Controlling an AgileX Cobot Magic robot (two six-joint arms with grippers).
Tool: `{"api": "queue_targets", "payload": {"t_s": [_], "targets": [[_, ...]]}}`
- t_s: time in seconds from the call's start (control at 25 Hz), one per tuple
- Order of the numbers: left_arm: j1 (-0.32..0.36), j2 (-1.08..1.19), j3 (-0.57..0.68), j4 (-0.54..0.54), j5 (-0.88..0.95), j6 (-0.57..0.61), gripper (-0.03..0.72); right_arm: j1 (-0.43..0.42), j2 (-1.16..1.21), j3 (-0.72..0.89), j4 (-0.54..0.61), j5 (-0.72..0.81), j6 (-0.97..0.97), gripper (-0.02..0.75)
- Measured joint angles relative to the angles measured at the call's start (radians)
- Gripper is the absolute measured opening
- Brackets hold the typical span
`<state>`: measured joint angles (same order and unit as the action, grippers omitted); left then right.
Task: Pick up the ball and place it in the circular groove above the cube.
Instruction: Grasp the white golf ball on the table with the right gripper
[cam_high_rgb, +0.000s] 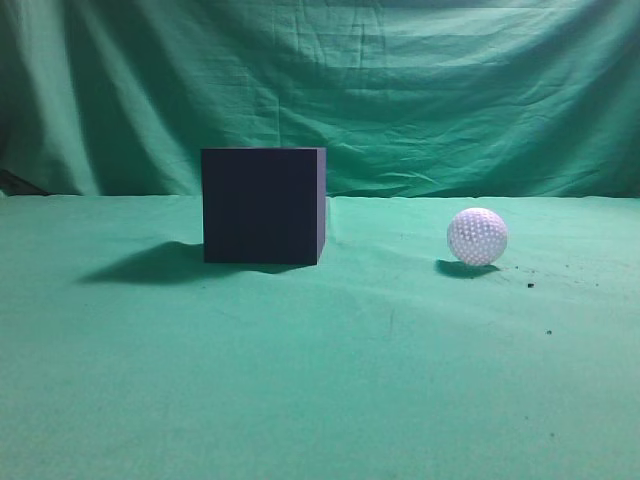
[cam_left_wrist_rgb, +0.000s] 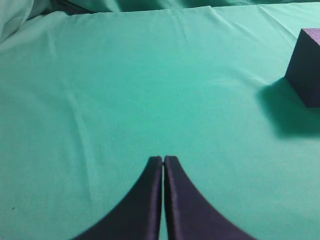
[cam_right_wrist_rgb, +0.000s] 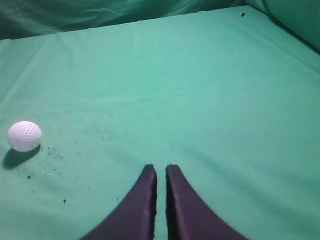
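Note:
The dark navy cube (cam_high_rgb: 263, 205) stands on the green cloth left of centre; its top face is not visible from this height. Its corner also shows at the right edge of the left wrist view (cam_left_wrist_rgb: 306, 67). The white dimpled ball (cam_high_rgb: 477, 236) rests on the cloth to the right of the cube, apart from it. It also shows at the far left of the right wrist view (cam_right_wrist_rgb: 24, 135). My left gripper (cam_left_wrist_rgb: 163, 159) is shut and empty, well left of the cube. My right gripper (cam_right_wrist_rgb: 160, 168) is shut and empty, right of the ball. Neither gripper shows in the exterior view.
A green cloth (cam_high_rgb: 320, 380) covers the table and hangs as a backdrop (cam_high_rgb: 400, 80) behind it. Small dark specks (cam_high_rgb: 530, 285) lie on the cloth right of the ball.

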<state>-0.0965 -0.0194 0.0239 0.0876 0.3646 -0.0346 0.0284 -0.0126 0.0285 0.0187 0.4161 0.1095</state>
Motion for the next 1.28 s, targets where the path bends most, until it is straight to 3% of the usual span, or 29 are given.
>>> {"api": "queue_targets", "payload": {"t_s": [0.44,0.8,0.96,1.12,1.28], "targets": [[0.000,0.000,0.000,0.000,0.000,0.000,0.000,0.000,0.000,0.000,-0.039,-0.057,-0.046,0.050],[0.000,0.000,0.000,0.000,0.000,0.000,0.000,0.000,0.000,0.000,-0.030,-0.594,-0.035,0.050],[0.000,0.000,0.000,0.000,0.000,0.000,0.000,0.000,0.036,-0.114,-0.017,-0.424,-0.013,0.050],[0.000,0.000,0.000,0.000,0.000,0.000,0.000,0.000,0.224,-0.264,-0.011,-0.205,-0.011,0.050],[0.000,0.000,0.000,0.000,0.000,0.000,0.000,0.000,0.442,-0.334,0.005,-0.186,-0.006,0.050]]}}
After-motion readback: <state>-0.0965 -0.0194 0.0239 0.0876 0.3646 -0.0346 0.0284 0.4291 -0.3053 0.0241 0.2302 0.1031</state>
